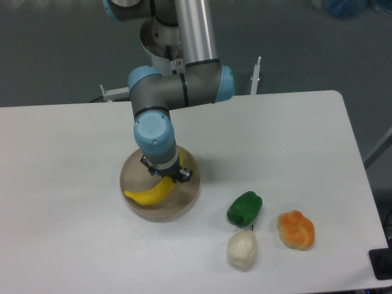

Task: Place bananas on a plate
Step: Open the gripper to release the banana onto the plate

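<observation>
The round tan plate point(186, 201) sits on the white table left of centre. A curved yellow banana point(147, 193) lies across the plate's left half, its lower end near the left rim. My gripper point(168, 177) points straight down over the plate and is shut on the banana's upper right end. The blue wrist hides most of the fingers and the plate's back part.
A green pepper point(245, 207), a white lumpy item point(242, 250) and an orange lumpy fruit point(296, 229) lie to the right of the plate near the table's front edge. The arm's base stands behind the table's far edge.
</observation>
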